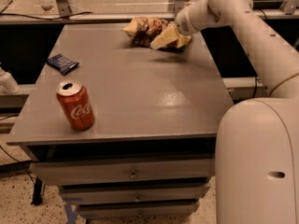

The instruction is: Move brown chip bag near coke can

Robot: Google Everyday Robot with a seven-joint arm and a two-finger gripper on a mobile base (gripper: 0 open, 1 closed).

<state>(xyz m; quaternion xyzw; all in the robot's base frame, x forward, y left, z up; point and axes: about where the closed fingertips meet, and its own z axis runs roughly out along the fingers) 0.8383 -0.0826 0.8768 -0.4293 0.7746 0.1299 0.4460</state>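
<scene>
The brown chip bag (144,28) lies crumpled at the far edge of the grey table (140,92), right of centre. My gripper (168,36) reaches in from the right and sits against the bag's right end, low over the table top. The coke can (75,105) stands upright near the front left corner of the table, far from the bag and the gripper.
A small flat dark blue packet (62,63) lies near the table's left edge. My white arm (243,27) runs along the right side and my base (259,162) fills the lower right. Drawers (133,174) sit under the table top. A railing runs behind the table.
</scene>
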